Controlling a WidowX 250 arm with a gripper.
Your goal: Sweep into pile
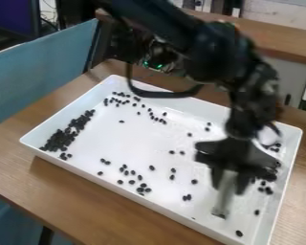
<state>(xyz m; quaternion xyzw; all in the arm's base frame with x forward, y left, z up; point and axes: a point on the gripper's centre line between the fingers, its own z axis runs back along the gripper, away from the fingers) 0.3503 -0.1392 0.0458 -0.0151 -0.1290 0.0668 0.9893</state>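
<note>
Around the black two-finger tool (228, 184), tight on a flat grey blade (224, 198), small black oval pieces (60, 139), densest well apart.

Arm (213, 48) cut off above; gripper (228, 186) blurred around what may be 1 pale scraper (224, 197).

"Which surface bears the load?"

"A brown wood-grain table (60, 186). Its top extends past the tray on the left and right."

"Specify the item resting directly on it."

"One shallow white tray (104, 143), open side up, with raised walls and rounded corners. It lies flat, at a slant across the view, and covers much of the visible top."
</note>
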